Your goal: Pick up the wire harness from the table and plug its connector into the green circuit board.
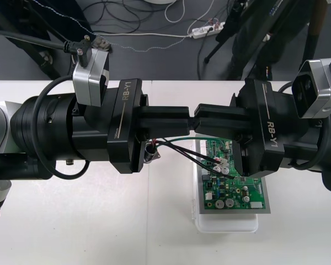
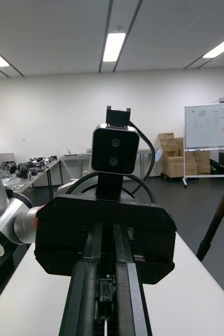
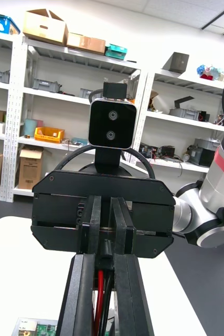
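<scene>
Both grippers meet tip to tip above the table's middle. My left gripper (image 1: pixel 190 118) comes in from the left and is shut; the left wrist view shows red and black wires (image 3: pixel 99 299) between its fingers (image 3: pixel 83 294). The harness hangs beneath it: the round metal socket (image 1: pixel 150 152) sits under the gripper body, and black and green wires (image 1: pixel 182 148) slant right, down to the green circuit board (image 1: pixel 234 190). I cannot tell whether the plug is in the board. My right gripper (image 1: pixel 201 120) reaches in from the right over the board's far end, with its fingers (image 2: pixel 130 294) close together.
The board sits on a white base (image 1: pixel 226 223) right of the table's centre; its corner (image 3: pixel 38 329) shows beside my left fingers. The other gripper, with a camera on top, faces each wrist view: the left gripper (image 2: pixel 106 247) and the right gripper (image 3: pixel 104 215).
</scene>
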Controlling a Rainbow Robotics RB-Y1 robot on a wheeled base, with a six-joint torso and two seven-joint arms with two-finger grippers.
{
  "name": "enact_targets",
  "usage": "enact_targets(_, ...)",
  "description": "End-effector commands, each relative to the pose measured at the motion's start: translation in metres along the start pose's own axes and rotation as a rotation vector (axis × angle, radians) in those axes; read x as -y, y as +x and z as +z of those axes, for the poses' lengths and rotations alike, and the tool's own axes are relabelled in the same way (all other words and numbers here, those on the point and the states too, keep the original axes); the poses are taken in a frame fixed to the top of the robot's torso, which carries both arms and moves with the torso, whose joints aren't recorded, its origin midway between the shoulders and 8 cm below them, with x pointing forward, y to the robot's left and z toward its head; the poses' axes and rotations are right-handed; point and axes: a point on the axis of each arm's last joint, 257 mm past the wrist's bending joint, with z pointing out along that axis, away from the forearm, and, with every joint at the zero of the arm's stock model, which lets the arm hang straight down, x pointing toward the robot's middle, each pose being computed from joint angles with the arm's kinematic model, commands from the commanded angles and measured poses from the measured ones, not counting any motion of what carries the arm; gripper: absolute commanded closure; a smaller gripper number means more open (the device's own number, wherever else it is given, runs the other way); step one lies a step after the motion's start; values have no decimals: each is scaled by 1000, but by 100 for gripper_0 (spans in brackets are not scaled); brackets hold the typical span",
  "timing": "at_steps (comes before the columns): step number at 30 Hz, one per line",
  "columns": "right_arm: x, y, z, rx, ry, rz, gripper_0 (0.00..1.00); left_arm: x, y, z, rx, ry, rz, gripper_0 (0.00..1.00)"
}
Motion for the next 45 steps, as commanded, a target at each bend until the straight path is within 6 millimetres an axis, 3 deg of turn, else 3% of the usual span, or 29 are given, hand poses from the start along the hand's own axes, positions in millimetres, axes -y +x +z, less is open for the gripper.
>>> enact_targets(1,-17,-5,3,-1,-43,-57,100,-1,-7,-3,11,-27,17,100)
enact_targets(9,-17,-4,3,-3,-43,-57,97,-1,-8,-3,15,-25,19,100)
enact_targets(10,-17,-5,3,-3,-42,-58,83,-1,-9,-3,17,-25,19,100)
enact_targets(11,-17,-4,3,-4,-42,-58,77,-1,-9,-3,17,-25,21,100)
enact_targets(13,-16,-5,2,-2,-39,-61,43,-1,-9,-3,18,-25,20,100)
enact_targets(15,-15,-5,2,-4,-38,-62,29,-1,-9,-3,19,-24,19,100)
enact_targets(16,-15,-6,1,-4,-37,-63,29,0,-9,-3,20,-22,19,100)
enact_targets(17,-14,-5,1,-7,-36,-65,7,0,-9,-3,20,-23,21,100)
enact_targets(18,-15,-5,0,-10,-37,-64,0,0,-9,-3,20,-22,22,100)
enact_targets(26,-8,8,-13,-71,-31,-60,0,-1,-10,-4,21,-24,32,100)
enact_targets(35,-5,42,-61,-330,-77,-122,0,-5,-9,-11,18,-50,43,100)
enact_targets(45,0,64,-106,-570,-110,-170,0,-12,-5,-30,15,-103,52,100)
